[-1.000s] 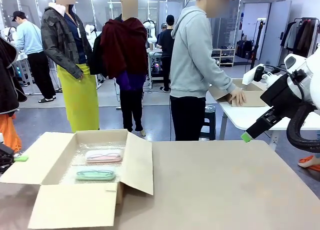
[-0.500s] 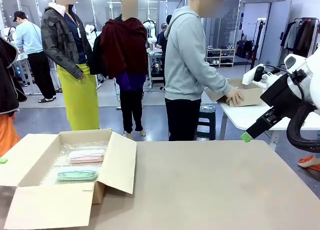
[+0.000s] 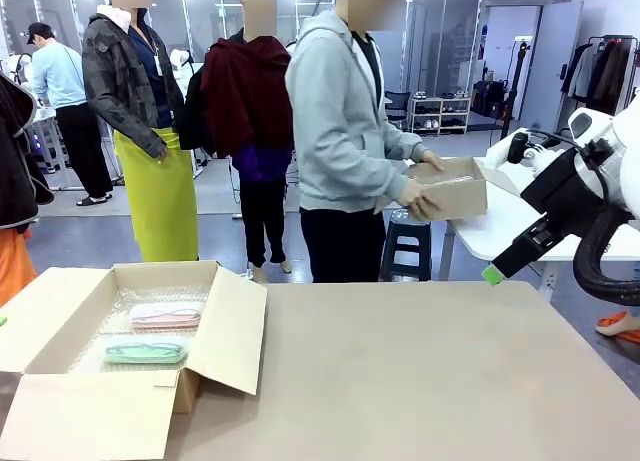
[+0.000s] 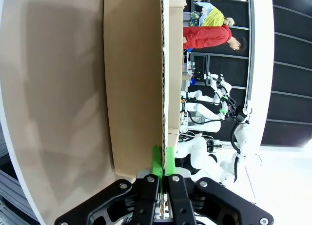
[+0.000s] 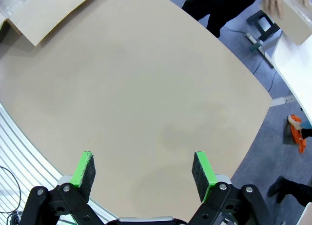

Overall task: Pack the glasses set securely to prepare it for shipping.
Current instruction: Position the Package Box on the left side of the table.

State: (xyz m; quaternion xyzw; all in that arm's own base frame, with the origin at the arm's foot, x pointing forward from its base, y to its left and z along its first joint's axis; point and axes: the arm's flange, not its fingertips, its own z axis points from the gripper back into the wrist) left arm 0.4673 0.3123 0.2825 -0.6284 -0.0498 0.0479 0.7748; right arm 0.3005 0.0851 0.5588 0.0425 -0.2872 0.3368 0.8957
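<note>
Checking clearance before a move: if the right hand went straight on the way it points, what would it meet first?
Probably the bare table: the open right hand looks down at it, nothing between; depth is unclear.

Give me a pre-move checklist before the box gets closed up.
1. Both cases in: ok. The pink case and mint green case lie side by side on bubble wrap inside the cardboard box.
2. Left gripper hold: ok. Jaws shut on the edge of a flap.
3. Right gripper free: ok. Jaws open, above the bare table.
4. Flaps closed: not ok. All stand open.
5. Person clear: ok. Beyond the table, holding a smaller box.
</note>
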